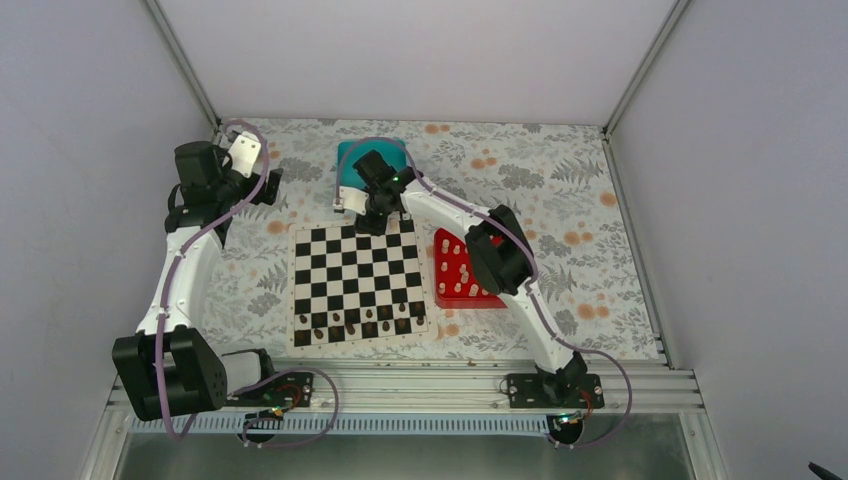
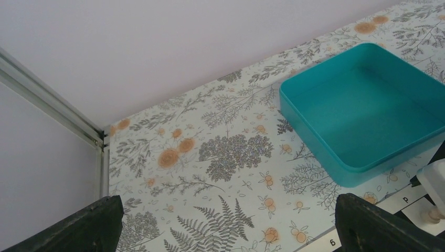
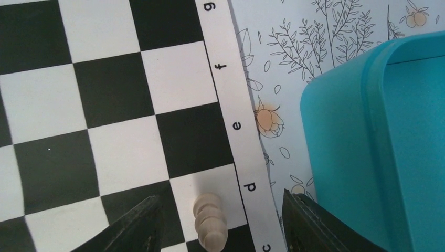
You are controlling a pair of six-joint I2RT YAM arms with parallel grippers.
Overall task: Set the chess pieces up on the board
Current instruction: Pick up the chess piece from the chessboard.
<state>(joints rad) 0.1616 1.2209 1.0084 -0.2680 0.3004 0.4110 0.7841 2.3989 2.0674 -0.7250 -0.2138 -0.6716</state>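
Over the far edge of the flat black-and-white checkered chessboard (image 1: 350,270), about the middle of its far row, hangs the right gripper (image 3: 220,197), pointing down, claw apart. Straddles one small pale cream chess piece (image 3: 210,227) with a gap on either side, neither finger touching it. Stands, that piece, on a white square just inside the thin pale border, beside the printed letter d. Just beyond that border, on the flower-printed table cover (image 1: 560,180), sits a square teal plastic box (image 2: 362,115), its near wall close to the right finger in the right wrist view. Right of the board, close against its edge, whether touching or not cannot be told, lies a red square tray (image 1: 443,297) with more pale cream pieces (image 1: 457,268) standing on it in rows. Along the near rows of the board stand small dark brown pieces (image 1: 360,322), too small to tell apart by kind. Far left, well apart from the board, hangs the left gripper (image 2: 225,233), claw spread wide and gripping nothing, above bare flowered cover to the left of the teal box.
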